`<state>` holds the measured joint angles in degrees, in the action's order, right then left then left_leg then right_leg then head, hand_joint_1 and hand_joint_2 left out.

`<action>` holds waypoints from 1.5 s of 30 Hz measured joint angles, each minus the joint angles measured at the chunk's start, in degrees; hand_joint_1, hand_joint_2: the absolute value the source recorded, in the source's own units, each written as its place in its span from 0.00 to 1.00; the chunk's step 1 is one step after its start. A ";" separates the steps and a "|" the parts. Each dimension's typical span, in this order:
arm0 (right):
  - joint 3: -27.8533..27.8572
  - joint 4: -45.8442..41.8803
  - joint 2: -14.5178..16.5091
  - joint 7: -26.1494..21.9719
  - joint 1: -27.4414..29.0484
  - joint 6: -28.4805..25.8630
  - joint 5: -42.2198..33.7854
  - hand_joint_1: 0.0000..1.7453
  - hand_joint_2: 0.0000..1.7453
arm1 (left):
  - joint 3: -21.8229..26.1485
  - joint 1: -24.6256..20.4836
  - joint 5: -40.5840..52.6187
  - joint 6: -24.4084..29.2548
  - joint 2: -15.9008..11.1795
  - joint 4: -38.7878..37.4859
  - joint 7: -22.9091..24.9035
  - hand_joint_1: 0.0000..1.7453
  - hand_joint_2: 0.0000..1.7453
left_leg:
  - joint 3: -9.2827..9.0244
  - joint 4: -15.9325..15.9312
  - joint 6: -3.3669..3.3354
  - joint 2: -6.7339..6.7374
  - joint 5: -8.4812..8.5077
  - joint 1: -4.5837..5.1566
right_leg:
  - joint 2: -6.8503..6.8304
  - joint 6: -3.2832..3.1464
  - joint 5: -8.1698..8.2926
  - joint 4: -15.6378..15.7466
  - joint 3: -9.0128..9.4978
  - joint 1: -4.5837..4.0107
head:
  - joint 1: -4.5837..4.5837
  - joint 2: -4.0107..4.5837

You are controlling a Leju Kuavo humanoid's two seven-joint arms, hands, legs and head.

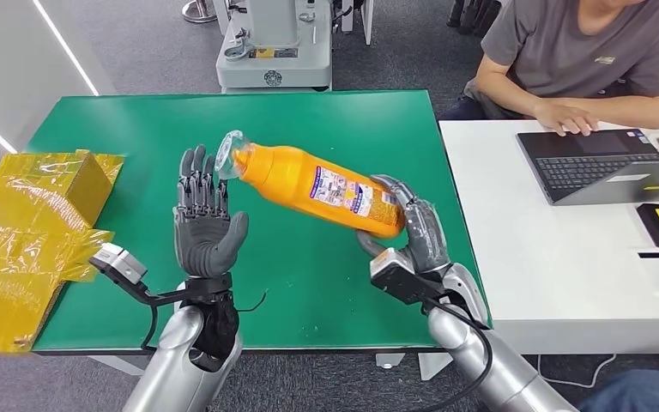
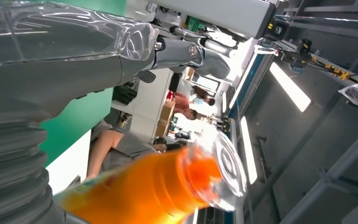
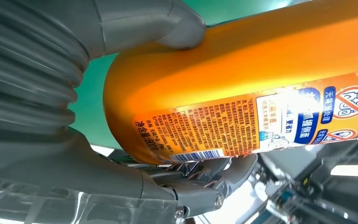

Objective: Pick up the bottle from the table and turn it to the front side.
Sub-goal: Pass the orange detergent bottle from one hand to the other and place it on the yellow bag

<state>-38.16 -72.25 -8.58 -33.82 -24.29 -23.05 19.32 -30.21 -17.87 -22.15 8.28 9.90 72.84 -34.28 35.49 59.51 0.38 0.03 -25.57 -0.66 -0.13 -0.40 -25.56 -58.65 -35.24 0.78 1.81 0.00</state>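
Note:
An orange bottle (image 1: 317, 187) with a clear cap and a printed label hangs tilted above the green table (image 1: 326, 283). My right hand (image 1: 412, 236) grips its base end, thumb on one side and fingers on the other. The cap end points toward my left hand (image 1: 203, 215), which stands upright with fingers spread, palm facing my head camera, just beside the cap. In the right wrist view the bottle's label (image 3: 261, 121) with small print and a barcode faces the camera. The left wrist view has the orange neck and clear cap (image 2: 223, 168) close by.
Crumpled yellow wrapping (image 1: 30, 232) covers the table's left edge. A white table (image 1: 566, 257) stands to the right with a laptop (image 1: 609, 167) and a seated person (image 1: 583, 60) typing. A grey machine (image 1: 275, 43) stands beyond the far edge.

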 joint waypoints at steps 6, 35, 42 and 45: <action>-1.82 2.01 0.26 0.13 -0.34 7.56 -1.15 1.00 1.00 | -0.57 -1.56 0.25 -0.58 0.66 -1.89 0.30 0.00 1.00 | 0.00 0.01 0.00 -0.01 0.00 0.00 | -0.01 0.00 0.01 0.00 0.00 0.00 | 0.00 0.00; -2.93 7.77 1.09 -2.61 -3.63 15.03 -0.95 1.00 1.00 | -0.61 -4.39 -0.22 -1.86 1.18 -7.62 -1.57 1.00 1.00 | 0.01 0.01 0.00 0.00 0.00 0.00 | 0.00 0.00 0.00 0.00 0.00 0.00 | -0.01 0.00; -2.87 8.20 1.31 -2.61 -3.61 14.99 -0.50 1.00 1.00 | -0.60 -4.28 0.45 -2.47 1.80 -7.73 -1.87 1.00 1.00 | 0.01 0.01 0.00 -0.01 0.00 0.00 | 0.00 0.00 0.00 0.00 -0.01 0.00 | 0.00 0.00; -2.87 8.38 1.35 -2.63 -3.59 14.99 -0.39 1.00 1.00 | -0.59 -4.29 0.44 -2.46 1.96 -7.73 -1.88 1.00 1.00 | 0.01 0.01 0.00 -0.01 0.00 0.00 | 0.00 0.00 0.00 0.00 -0.01 0.00 | 0.00 0.00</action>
<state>-41.03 -63.88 -7.23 -36.45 -27.88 -8.06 18.93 -30.80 -22.16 -21.71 5.83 11.86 65.11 -36.16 35.51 59.52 0.38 0.02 -25.58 -0.66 -0.13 -0.40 -25.56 -58.65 -35.25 0.78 1.81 0.00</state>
